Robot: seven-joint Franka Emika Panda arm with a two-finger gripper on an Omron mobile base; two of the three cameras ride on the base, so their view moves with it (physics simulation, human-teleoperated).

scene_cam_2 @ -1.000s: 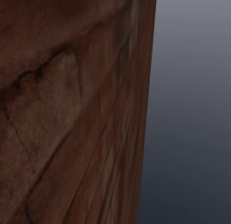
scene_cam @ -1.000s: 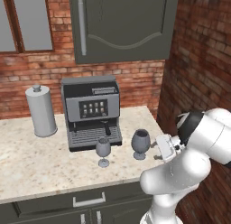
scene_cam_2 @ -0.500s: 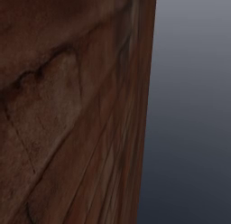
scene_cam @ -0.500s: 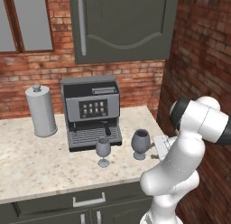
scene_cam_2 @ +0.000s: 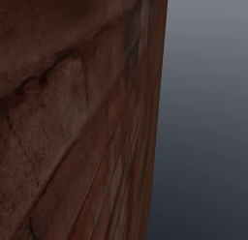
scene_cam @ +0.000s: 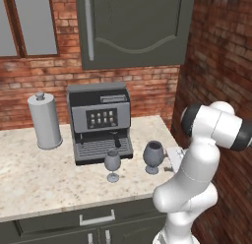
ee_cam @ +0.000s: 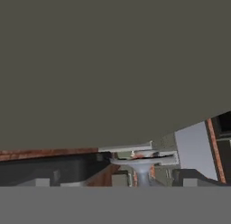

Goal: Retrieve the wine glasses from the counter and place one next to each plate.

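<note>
- Standing upright on the counter [scene_cam: 49, 184], the darker, wider wine glass [scene_cam: 153, 157] is just beside the pincer [scene_cam: 171, 159], on the pincer's side toward the coffee machine [scene_cam: 100, 122].
- Its long axis runs straight up: round foot flat on the stone, bowl mouth opening to the ceiling.
- The slimmer, clearer wine glass [scene_cam: 112, 165] stands upright too, past the darker one from the pincer and a little nearer the counter's front edge. The two glasses are near each other but apart.
- The pincer is released. In the hand view its pale grey fingertips [ee_cam: 194, 177] stand wide apart, and a pale stem with a round foot [ee_cam: 142, 166] shows in the gap between them.
- I cannot tell from the left base view whether a finger touches the darker glass; nothing appears clasped.
- The pincer sits low over the counter's right end, level with the darker glass's stem.
- The coffee machine is behind both glasses, away from the pincer toward the back wall; the slimmer glass is just in front of its drip tray.
- A tall grey canister [scene_cam: 44, 121] stands well beyond the machine, far from the pincer.
- A brick side wall [scene_cam: 216, 56] closes in right behind the arm; a dark upper cabinet [scene_cam: 133, 26] hangs overhead.
- Bare stone lies open in front of the canister and machine, out to the front edge.
- The right base view faces a brown, grainy surface [scene_cam_2: 72, 113] at close range.
</note>
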